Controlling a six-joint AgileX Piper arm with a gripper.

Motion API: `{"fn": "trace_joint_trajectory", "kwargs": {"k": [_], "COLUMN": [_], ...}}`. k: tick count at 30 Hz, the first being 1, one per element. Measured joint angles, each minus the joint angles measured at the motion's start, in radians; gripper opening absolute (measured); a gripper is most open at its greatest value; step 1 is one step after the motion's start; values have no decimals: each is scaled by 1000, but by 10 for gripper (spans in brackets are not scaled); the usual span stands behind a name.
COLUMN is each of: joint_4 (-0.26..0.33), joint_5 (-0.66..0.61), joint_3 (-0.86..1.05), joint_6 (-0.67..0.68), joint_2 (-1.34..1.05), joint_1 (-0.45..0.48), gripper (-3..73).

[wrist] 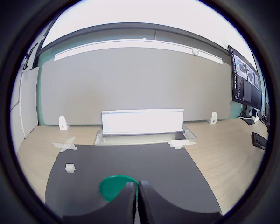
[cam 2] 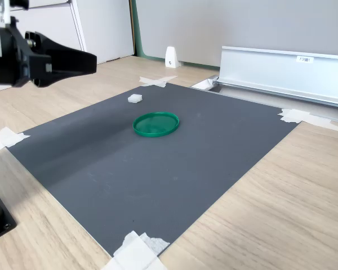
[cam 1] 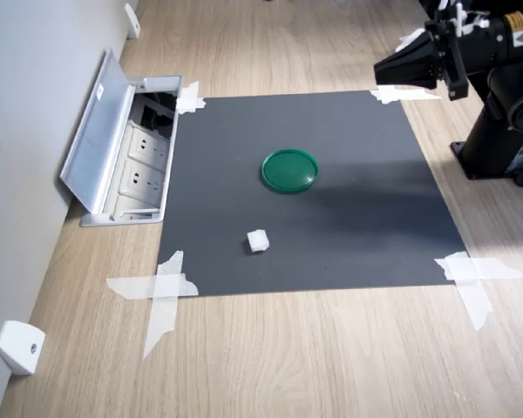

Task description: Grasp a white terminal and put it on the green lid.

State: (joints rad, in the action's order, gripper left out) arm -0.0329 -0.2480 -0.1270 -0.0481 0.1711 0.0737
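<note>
Only wrist view: end effector (wrist: 137, 191) closed.

— From where do we look in the first exterior view?
— High over the dark mat (cam 1: 314, 200), steeply downward.
— And the second exterior view?
— Lower, nearer, across the mat (cam 2: 158, 163). The wrist view faces the wall (wrist: 130, 84).
</note>
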Motion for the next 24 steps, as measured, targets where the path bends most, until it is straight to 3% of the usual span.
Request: {"fn": "trace_joint_trajectory", "kwargs": {"k": [5,17,24], "joint_4": [-6,-25,-2], "joint_5": [-91,-463,-674], "joint_3": [-103,-409,-548], "joint_6": [0,7,183], "joint_2": [143,466,662], "joint_1": [0,0,0], "gripper": [-9,-9,-9]}}
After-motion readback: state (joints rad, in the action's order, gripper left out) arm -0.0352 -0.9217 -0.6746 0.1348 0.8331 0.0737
